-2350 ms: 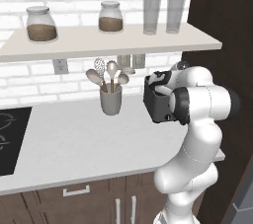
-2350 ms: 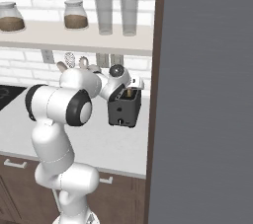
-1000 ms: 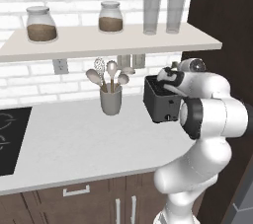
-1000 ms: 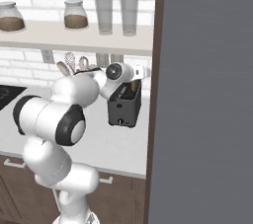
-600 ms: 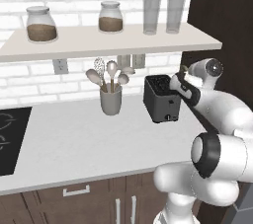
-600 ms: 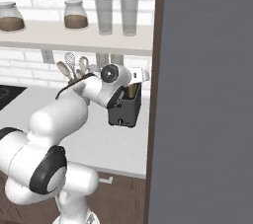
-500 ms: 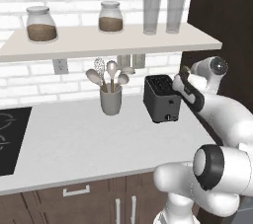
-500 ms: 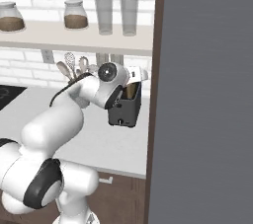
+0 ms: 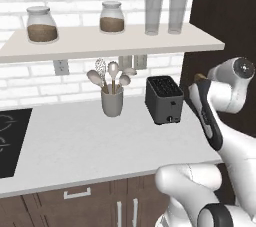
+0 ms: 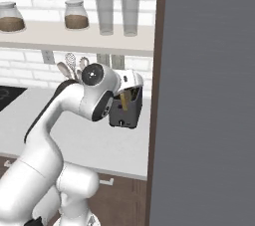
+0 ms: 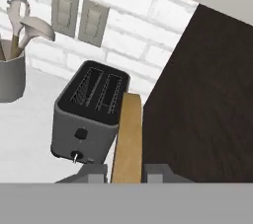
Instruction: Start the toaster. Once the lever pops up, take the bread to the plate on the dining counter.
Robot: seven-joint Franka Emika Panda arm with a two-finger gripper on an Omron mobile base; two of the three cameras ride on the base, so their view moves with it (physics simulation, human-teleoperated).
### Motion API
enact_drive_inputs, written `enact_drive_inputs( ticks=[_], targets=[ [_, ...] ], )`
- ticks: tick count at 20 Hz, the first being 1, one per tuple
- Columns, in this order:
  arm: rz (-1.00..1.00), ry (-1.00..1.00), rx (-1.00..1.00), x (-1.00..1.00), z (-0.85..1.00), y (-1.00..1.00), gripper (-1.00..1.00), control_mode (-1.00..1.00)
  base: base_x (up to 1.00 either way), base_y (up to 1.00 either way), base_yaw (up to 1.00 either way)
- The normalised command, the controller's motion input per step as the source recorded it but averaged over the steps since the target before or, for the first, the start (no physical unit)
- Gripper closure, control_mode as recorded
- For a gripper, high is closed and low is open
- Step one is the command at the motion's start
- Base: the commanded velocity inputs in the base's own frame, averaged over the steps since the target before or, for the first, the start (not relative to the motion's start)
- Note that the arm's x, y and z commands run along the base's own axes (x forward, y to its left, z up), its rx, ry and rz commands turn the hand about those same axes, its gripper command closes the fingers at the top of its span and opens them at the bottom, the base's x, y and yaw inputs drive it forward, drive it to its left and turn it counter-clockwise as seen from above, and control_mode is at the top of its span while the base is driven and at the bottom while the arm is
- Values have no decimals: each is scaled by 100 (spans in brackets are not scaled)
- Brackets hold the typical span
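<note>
Toaster in left base view standing on pale worktop against white brick wall, just right of grey utensil cup, slots up and dark. White arm bent in from the right, wrist level with toaster top and beside its right end, near dark tall panel. Small tan edge of bread visible at the hand, apart from the toaster; jaws themselves too small here to judge. Right base view next: bread hanging on edge below the white hand, in front of toaster from this angle, jaws pinched on its upper part, slice clear of the slots. Upright hold likely because the slice came straight up out of a slot and was gripped by its flat faces. Big grey panel close on the right, hence little room to swing that way. Hand view last: bread seen edge-on as a tall tan strip rising between the two dark tips, jaws narrow and closed on it, one tip on each flat face. Toaster left of the strip, both slots visibly empty, small knobs low on the near face, lever position not readable. Utensil cup at far left, wall sockets above. Judged stage: toasting done, bread in hand, carry to the plate on the dining counter yet to come. Risk judged: thin slice slipping or tilting in a two-point pinch during a wide swing.
</note>
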Motion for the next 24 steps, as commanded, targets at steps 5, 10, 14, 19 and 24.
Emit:
enact_drive_inputs(
  ticks=[5, 10, 14, 19, 24],
  targets=[
    [-1, -24, 0, -100, -64, 11, 100, -100, 0, 0, 0],
    [-4, -13, 0, -42, -49, 42, 100, -100, 0, 0, 0],
    [-1, 0, -4, 0, -18, 32, 100, -100, 0, 0, 0],
    [-1, 0, -2, 0, -12, 14, 100, -100, 0, 0, 0],
    [-1, 0, 0, -2, -7, 3, 100, -100, 0, 0, 0]
  ],
)
